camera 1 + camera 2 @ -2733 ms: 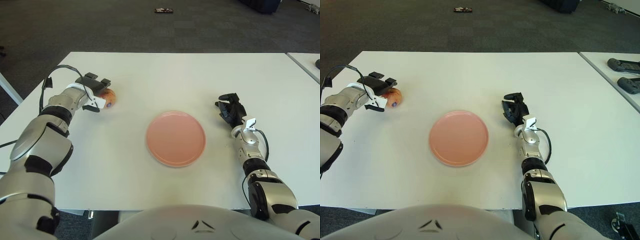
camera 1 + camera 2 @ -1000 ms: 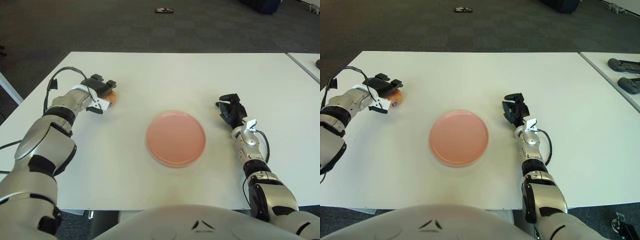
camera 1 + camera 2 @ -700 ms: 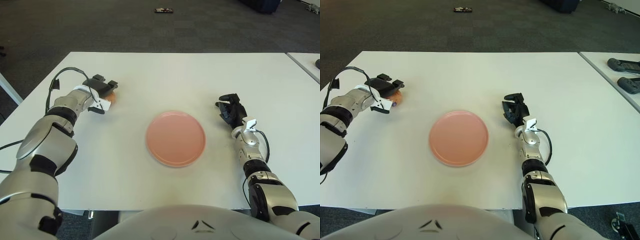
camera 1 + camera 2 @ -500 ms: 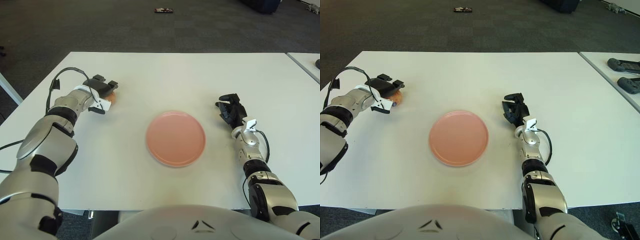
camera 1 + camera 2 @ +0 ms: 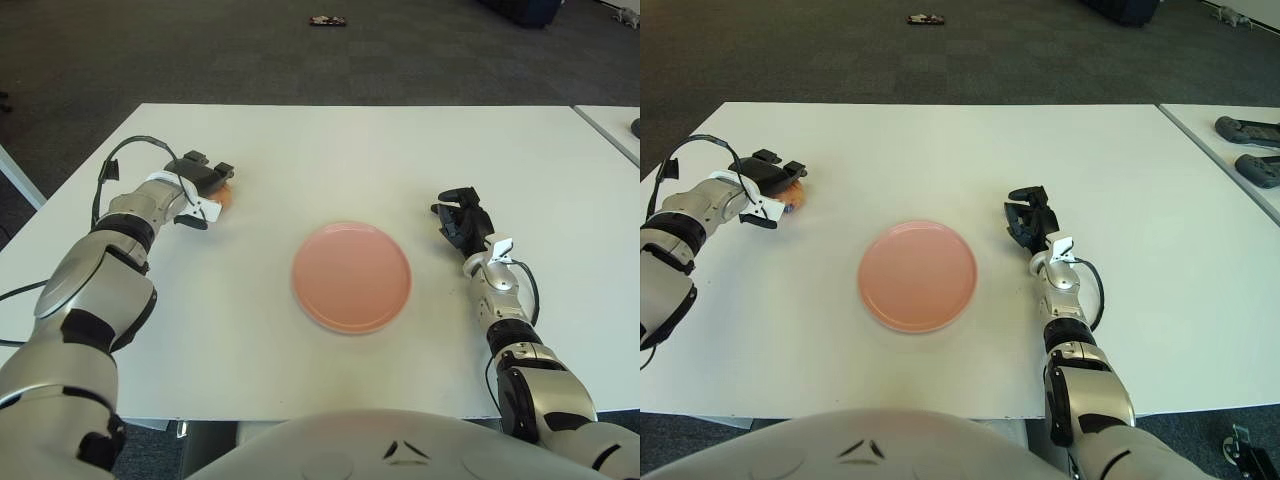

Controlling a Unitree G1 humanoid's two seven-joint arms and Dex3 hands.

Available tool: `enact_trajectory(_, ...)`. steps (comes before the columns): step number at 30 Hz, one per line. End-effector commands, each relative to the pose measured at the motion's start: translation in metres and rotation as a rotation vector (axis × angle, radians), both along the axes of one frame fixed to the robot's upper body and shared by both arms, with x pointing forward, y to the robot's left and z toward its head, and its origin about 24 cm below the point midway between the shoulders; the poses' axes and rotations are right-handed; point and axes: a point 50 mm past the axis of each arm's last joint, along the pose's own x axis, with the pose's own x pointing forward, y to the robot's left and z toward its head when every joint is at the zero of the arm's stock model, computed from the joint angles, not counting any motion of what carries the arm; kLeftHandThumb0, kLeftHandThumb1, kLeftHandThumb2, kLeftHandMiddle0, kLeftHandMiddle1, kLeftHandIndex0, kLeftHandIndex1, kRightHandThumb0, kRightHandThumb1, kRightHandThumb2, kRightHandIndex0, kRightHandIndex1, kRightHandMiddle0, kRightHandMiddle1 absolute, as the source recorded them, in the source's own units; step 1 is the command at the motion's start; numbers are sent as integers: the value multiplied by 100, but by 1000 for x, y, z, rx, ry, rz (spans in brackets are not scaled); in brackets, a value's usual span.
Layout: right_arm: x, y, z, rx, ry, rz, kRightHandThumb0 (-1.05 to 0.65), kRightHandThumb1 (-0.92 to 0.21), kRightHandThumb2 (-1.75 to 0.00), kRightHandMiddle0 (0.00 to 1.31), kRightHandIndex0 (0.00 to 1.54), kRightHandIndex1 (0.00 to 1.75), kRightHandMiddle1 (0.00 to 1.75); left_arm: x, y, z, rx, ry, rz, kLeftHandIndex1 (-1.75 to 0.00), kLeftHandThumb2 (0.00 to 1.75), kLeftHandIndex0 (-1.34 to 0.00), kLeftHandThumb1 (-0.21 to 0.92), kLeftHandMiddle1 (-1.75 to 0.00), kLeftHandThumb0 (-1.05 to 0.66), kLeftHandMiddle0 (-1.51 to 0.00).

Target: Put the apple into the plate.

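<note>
Fingers of the left hand [image 5: 203, 180] are draped over the apple [image 5: 223, 194] in the upper left of the frame, dark digits sitting on top of it so only an orange sliver peeks out on the side facing the plate. Looks like they're still open over it, not closed into a grip yet. The apple seems to be right down at the table [image 5: 330, 150] surface, so probably not lifted yet.

Moving outward, the pink plate [image 5: 351, 277] sits in the middle of the frame, well apart from the apple, with nothing in it. Right hand [image 5: 463, 223] shows just right of the plate, fingers curled in and holding nothing, basically idle.

Progress-wise: pretty early. The reach looks done or nearly done, while the grasp, the lift, the carry across to the plate and the release are all left.
</note>
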Motion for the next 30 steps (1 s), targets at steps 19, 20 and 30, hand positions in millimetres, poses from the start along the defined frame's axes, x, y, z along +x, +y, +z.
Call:
enact_trajectory(19, -21, 0, -30, 20, 155, -13, -35, -92, -47, 25, 34, 123, 169, 1, 4, 3, -5, -3, 44, -75, 100, 0, 11, -61, -50, 0)
enact_trajectory(20, -21, -1, -30, 20, 155, -13, -35, -92, -47, 25, 34, 123, 169, 2, 5, 3, -2, -7, 47, -75, 100, 0, 11, -61, -50, 0)
enact_trajectory(30, -20, -1, -30, 20, 156, -14, -35, -92, -47, 25, 34, 123, 169, 2, 7, 6, 25, -13, 40, -79, 103, 0, 12, -62, -46, 0)
